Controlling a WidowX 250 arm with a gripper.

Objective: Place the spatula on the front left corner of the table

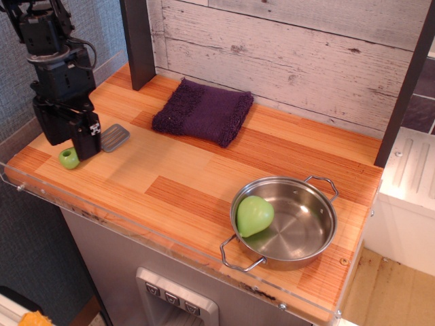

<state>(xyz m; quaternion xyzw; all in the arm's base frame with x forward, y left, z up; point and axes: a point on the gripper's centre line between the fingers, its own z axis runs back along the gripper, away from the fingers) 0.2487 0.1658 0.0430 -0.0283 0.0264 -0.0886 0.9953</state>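
The gripper (76,139) is sitting low over the left end of the table (190,183), near the front edge. The spatula (102,144) is lying under and beside it: the lime-green handle end is showing at the lower left of the black fingers (87,141), and the grey slotted blade is sticking out to the right, flat on the wood or just about on it. The mid-part of the handle is hidden behind the gripper body, so whether the jaws are clamping it or standing apart is not something this view is showing; cannot tell.

The spatula is sitting on the striped planks toward the front left corner, a short way in from the clear acrylic rim (136,231) that is running along the front edge.

A purple towel (202,111) is lying folded near the back wall, well apart from the gripper. A steel pan (292,221) with two loop handles is sitting toward the front right, and a green pear-shaped object (255,215) is resting inside it against the left wall. The weathered white plank wall (285,54) is standing behind the table, with a dark post (139,41) coming down at the back left.
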